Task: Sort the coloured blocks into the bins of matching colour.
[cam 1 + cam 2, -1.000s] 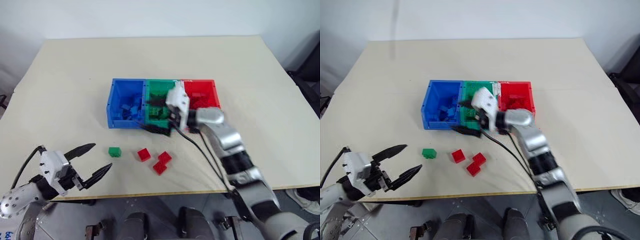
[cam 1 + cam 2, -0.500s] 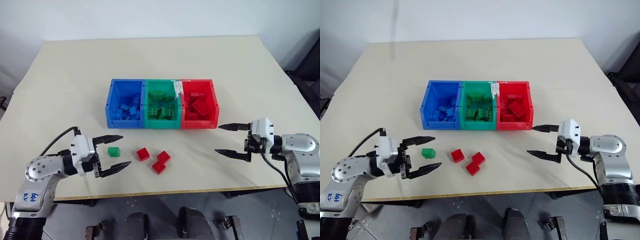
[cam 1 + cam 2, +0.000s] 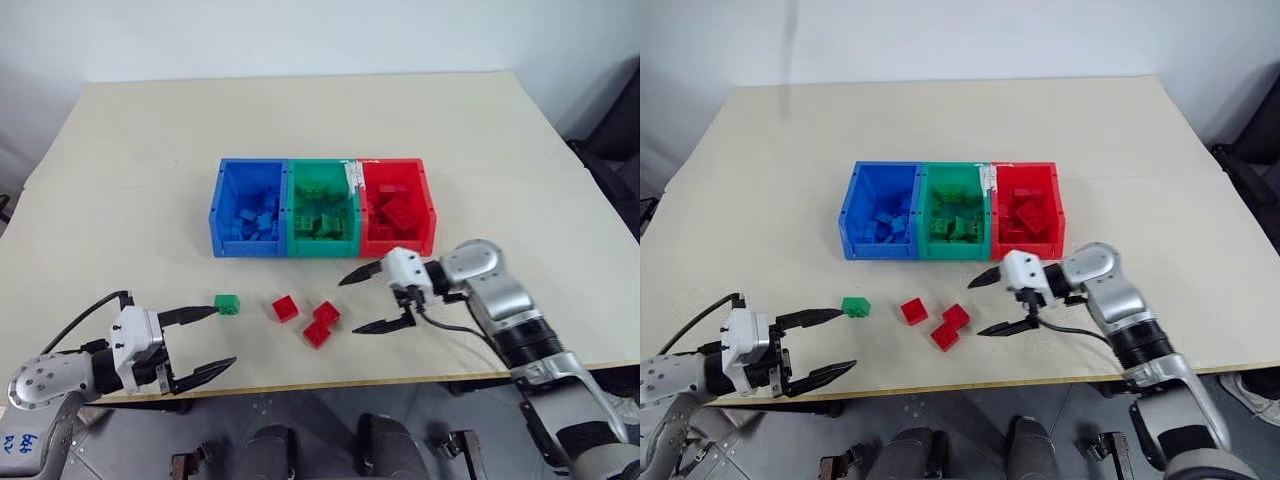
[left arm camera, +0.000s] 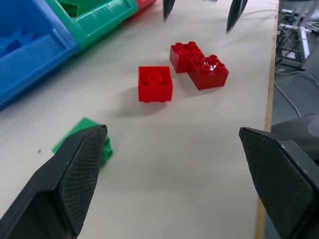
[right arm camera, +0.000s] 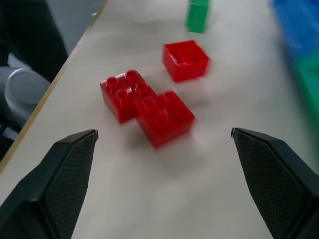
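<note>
Both grippers are low over the table (image 3: pixel 120 180) near its front edge, and both are empty. The left gripper (image 3: pixel 205 341) has its fingers spread wide; the upper fingertip lies just beside the green block (image 3: pixel 227 304), and contact cannot be confirmed. In the left wrist view that block sits partly behind one finger (image 4: pixel 75 184), not between the two. The right gripper (image 3: pixel 372 299) faces the left one, fingers likewise spread wide, tips clear of everything. Three red blocks lie between the two grippers: a single red block (image 3: pixel 286 308) nearer the green one, and a touching pair (image 3: pixel 321 323) set corner to corner just ahead of the right fingertips. In the right wrist view the pair lies in line with the gap between the fingers, short of the tips, with the single block and the green block beyond. The bins stand beyond both grippers, well apart from the left one and near the right one: blue bin (image 3: pixel 222 190), green bin (image 3: pixel 322 167), red bin (image 3: pixel 430 205), joined in a row, each holding blocks of its own colour. White tape (image 3: pixel 352 180) marks the wall between green and red.
</note>
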Action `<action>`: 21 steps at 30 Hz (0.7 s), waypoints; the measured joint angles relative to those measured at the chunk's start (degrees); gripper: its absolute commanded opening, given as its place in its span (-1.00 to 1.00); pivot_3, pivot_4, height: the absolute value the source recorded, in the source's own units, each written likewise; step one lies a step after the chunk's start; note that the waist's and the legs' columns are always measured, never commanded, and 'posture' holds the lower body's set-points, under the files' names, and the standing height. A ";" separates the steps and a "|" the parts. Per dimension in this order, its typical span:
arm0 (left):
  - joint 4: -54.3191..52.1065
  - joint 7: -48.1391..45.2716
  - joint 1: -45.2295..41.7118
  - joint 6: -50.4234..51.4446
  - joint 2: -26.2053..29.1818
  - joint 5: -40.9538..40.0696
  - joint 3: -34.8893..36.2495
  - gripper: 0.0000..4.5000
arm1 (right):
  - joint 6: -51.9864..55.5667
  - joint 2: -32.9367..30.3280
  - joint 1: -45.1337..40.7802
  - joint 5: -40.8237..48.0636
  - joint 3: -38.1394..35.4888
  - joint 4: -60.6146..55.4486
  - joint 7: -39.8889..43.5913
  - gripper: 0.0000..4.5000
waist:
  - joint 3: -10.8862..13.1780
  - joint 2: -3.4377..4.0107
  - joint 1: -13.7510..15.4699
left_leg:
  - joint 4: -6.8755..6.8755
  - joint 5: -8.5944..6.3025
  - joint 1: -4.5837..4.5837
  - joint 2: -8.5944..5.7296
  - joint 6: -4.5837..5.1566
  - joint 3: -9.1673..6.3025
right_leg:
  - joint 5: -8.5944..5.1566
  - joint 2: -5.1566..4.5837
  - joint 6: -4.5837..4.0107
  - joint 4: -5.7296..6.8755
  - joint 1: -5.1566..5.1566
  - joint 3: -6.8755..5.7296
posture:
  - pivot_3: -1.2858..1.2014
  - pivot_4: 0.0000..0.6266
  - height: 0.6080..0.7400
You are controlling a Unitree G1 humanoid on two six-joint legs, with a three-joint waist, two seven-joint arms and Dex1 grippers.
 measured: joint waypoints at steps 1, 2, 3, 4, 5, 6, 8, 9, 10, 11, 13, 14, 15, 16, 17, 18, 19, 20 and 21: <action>-0.50 0.43 0.71 -0.12 -0.20 0.00 0.34 1.00 | -0.60 1.16 -0.86 -1.04 1.06 1.41 -0.32 0.99 | 0.00 0.00 -0.03 | 0.01 0.00 0.00 0.00 0.00 0.00 | 0.00 0.00 0.00 -0.01 0.00 0.00 | 0.03 -0.52 1.00; -0.98 0.85 1.22 -0.18 -0.40 0.01 0.47 1.00 | -1.53 2.21 -1.62 -1.99 1.69 2.79 -0.65 0.99 | 0.00 0.00 -0.11 | 0.01 0.00 0.00 0.00 0.00 -0.01 | 0.00 0.00 0.00 0.00 0.00 0.00 | 0.03 -0.52 1.00; -1.63 1.27 1.52 -0.23 -0.76 0.01 0.48 1.00 | -2.41 3.39 -2.51 -2.86 2.02 4.35 -1.11 0.99 | 0.00 0.00 -0.14 | 0.01 0.00 -0.01 0.00 0.00 -0.01 | 0.00 0.00 0.00 0.00 -0.01 0.00 | 0.03 -0.52 1.00; -1.88 1.52 1.62 -0.27 -0.90 0.01 0.46 1.00 | -3.14 4.33 -3.28 -3.43 2.23 5.68 -1.50 0.99 | 0.00 0.00 -0.19 | 0.01 0.00 0.00 0.01 0.00 -0.01 | 0.00 0.02 0.00 0.00 -0.01 0.00 | 0.03 -0.52 1.00; -2.02 1.84 1.60 -0.32 -1.05 0.01 0.46 1.00 | -4.40 5.74 -4.61 -4.32 2.58 7.80 -2.06 0.99 | 0.00 0.00 -0.27 | 0.01 -0.01 0.00 0.03 -0.01 -0.01 | 0.00 0.04 0.00 0.01 -0.01 0.00 | 0.03 -0.52 1.00; -2.08 2.04 1.55 -0.35 -1.10 0.01 0.46 1.00 | -4.95 6.34 -5.08 -4.72 2.65 8.53 -2.20 0.99 | 0.00 0.01 -0.30 | 0.01 -0.01 0.00 0.04 -0.02 0.00 | 0.00 0.04 0.00 0.01 -0.02 -0.01 | 0.03 -0.52 1.00; -2.08 2.41 1.54 -0.38 -1.14 0.02 0.46 1.00 | -6.07 7.22 -5.89 -5.31 2.78 10.51 -2.24 0.82 | 0.00 0.01 -0.27 | 0.01 -0.02 0.00 0.03 -0.03 -0.01 | 0.00 0.04 0.00 0.01 -0.02 -0.01 | 0.03 -0.52 1.00; -2.08 2.68 1.55 -0.38 -1.16 0.01 0.46 1.00 | -6.62 7.25 -6.04 -5.69 3.01 11.30 -2.01 0.73 | 0.00 0.01 -0.24 | 0.01 -0.03 -0.01 0.01 -0.01 -0.02 | 0.00 0.03 0.00 0.01 -0.01 -0.01 | 0.03 -0.52 1.00; -2.08 2.74 1.54 -0.38 -1.16 0.02 0.46 1.00 | -6.74 7.24 -6.06 -5.87 3.12 11.74 -1.83 0.58 | 0.00 0.01 -0.24 | 0.01 -0.03 0.00 0.00 0.00 -0.02 | 0.00 0.02 0.00 0.02 -0.01 -0.01 | 0.03 -0.52 1.00; -2.09 2.77 1.53 -0.39 -1.16 0.01 0.46 1.00 | -6.83 7.23 -6.05 -5.89 3.25 12.15 -1.34 0.42 | 0.00 0.01 -0.26 | 0.01 -0.04 -0.01 0.00 0.01 -0.01 | 0.00 0.02 0.00 0.00 -0.01 0.00 | 0.03 -0.52 1.00; -2.10 2.78 1.40 -0.39 -1.15 0.01 0.46 1.00 | -6.81 6.95 -6.04 -5.84 3.34 12.28 -0.21 0.14 | 0.00 0.01 -0.30 | 0.01 -0.04 0.00 0.02 0.01 -0.01 | 0.00 0.03 0.00 0.01 -0.01 -0.01 | 0.03 -0.52 1.00; -2.10 2.78 1.35 -0.39 -1.15 0.01 0.46 1.00 | -6.78 6.63 -6.02 -5.75 3.32 12.27 0.22 -0.02 | 0.00 0.01 -0.30 | 0.01 -0.04 0.00 0.02 0.00 -0.01 | 0.00 0.04 0.00 0.01 -0.01 -0.01 | 0.03 -0.52 1.00; -2.11 2.78 1.32 -0.39 -1.15 0.01 0.46 1.00 | -6.70 6.13 -5.98 -5.74 3.32 12.26 0.49 -0.15 | 0.00 0.01 -0.29 | 0.01 -0.04 0.00 0.02 0.00 0.00 | 0.00 0.03 0.00 0.01 -0.01 -0.01 | 0.03 -0.52 1.00; -2.10 2.77 1.33 -0.38 -1.15 0.01 0.46 1.00 | -6.67 5.82 -5.89 -5.71 3.28 12.26 0.61 -0.33 | 0.00 0.01 -0.29 | 0.01 -0.04 0.00 0.02 0.00 0.00 | 0.00 0.03 0.00 0.01 -0.01 -0.01 | 0.03 -0.52 1.00; -2.10 2.77 1.28 -0.38 -1.14 0.01 0.46 1.00 | -6.61 5.56 -5.62 -5.51 3.07 12.11 0.68 -0.36 | 0.00 0.01 -0.29 | 0.01 -0.04 0.00 0.02 0.00 0.00 | 0.00 0.03 0.00 0.01 -0.01 -0.01 | 0.03 -0.52 1.00; -2.10 2.76 1.20 -0.38 -1.12 0.00 0.46 1.00 | -6.48 5.34 -5.22 -5.21 2.89 11.83 0.72 -0.36 | 0.00 0.01 -0.27 | 0.01 -0.05 0.00 0.03 0.00 0.00 | 0.00 0.03 0.00 0.01 -0.01 -0.01 | 0.03 -0.52 1.00; -2.10 2.74 0.94 -0.37 -1.12 -0.02 0.44 1.00 | -6.40 4.81 -4.45 -4.76 2.52 11.05 0.71 -0.36 | 0.00 0.01 -0.20 | 0.01 -0.05 -0.01 0.02 0.00 -0.01 | 0.00 0.03 0.00 0.01 -0.01 -0.01 | 0.03 -0.52 1.00; -2.09 2.74 0.53 -0.30 -1.11 -0.04 0.32 1.00 | -6.21 4.30 -3.76 -4.44 1.94 10.39 0.55 -0.36 | 0.00 0.01 -0.17 | 0.01 -0.05 -0.01 0.01 0.00 0.00 | 0.00 0.03 0.00 0.00 -0.01 -0.01 | 0.03 -0.52 1.00; -2.08 2.74 -0.31 -0.21 -1.12 -0.11 0.08 1.00 | -5.65 3.71 -2.80 -3.61 0.91 9.18 0.31 -0.36 | 0.01 0.01 -0.06 | 0.01 -0.05 -0.02 0.00 0.00 -0.01 | 0.00 0.02 0.00 0.00 -0.01 -0.01 | 0.03 -0.52 1.00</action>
